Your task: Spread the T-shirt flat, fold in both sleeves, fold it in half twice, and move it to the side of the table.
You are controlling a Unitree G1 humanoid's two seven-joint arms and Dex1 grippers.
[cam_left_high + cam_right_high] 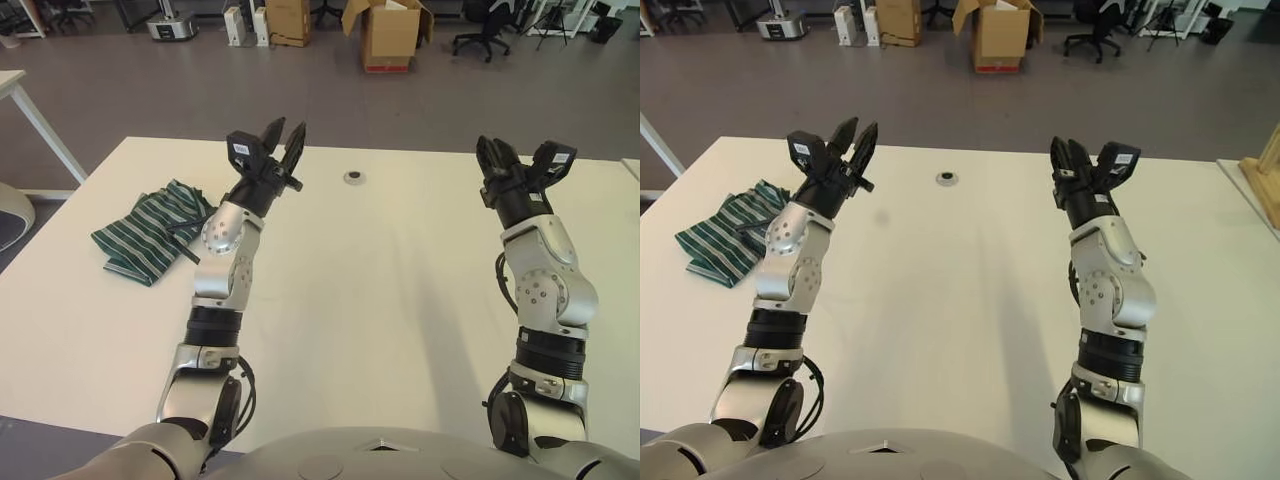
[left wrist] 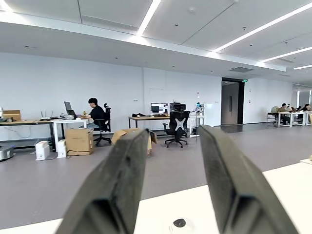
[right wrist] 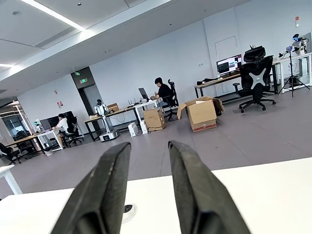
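We find the striped T-shirt [image 1: 150, 235] in a rumpled bundle at the left side of the worktop [image 1: 380, 300], near its edge and just beside our left arm. The left pincer [image 1: 288, 130] is raised, fingers apart and empty. The right pincer [image 1: 520, 155] is the same, well apart from the cloth. We judge an elbow sweep could drag the shirt off the edge. An open cardboard box [image 1: 390, 35] stands on the floor beyond; we cannot tell its contents.
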